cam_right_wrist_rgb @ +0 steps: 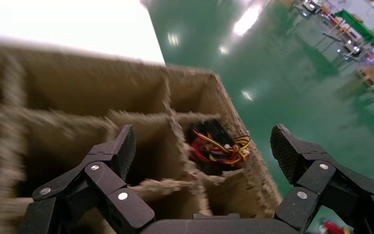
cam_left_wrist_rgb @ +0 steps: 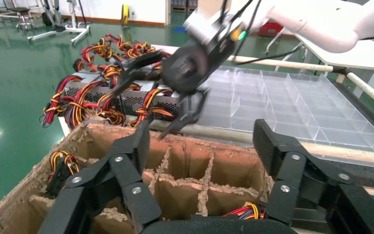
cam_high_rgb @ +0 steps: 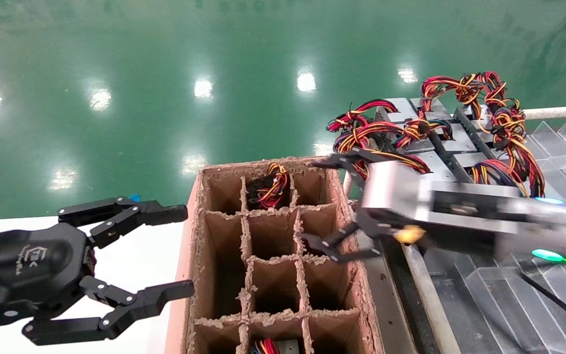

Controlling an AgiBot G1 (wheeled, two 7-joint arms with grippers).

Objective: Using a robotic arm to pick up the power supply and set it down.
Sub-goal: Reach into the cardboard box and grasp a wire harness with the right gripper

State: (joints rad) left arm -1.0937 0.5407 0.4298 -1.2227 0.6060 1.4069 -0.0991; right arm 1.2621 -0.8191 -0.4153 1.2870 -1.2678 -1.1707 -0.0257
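My right gripper (cam_high_rgb: pixel 315 201) hangs open and empty over the far right cells of a divided cardboard box (cam_high_rgb: pixel 243 166). In the right wrist view its fingers (cam_right_wrist_rgb: pixel 126 144) frame a cell holding a power supply (cam_right_wrist_rgb: pixel 219 144) with red and yellow wires. That same power supply (cam_high_rgb: pixel 269 187) sits in the far middle cell. More power supplies (cam_high_rgb: pixel 440 142) with tangled wires lie in rows behind the right arm. Left of the box, my left gripper (cam_high_rgb: pixel 187 250) is parked open and empty. The left wrist view shows the right gripper (cam_left_wrist_rgb: pixel 185 68) above the box's far wall.
Wires of another unit (cam_high_rgb: pixel 267 346) show in a near cell of the box. Clear plastic divider trays (cam_high_rgb: pixel 558 147) fill the right side. A white table (cam_high_rgb: pixel 130 255) lies under the left arm. Green floor stretches beyond.
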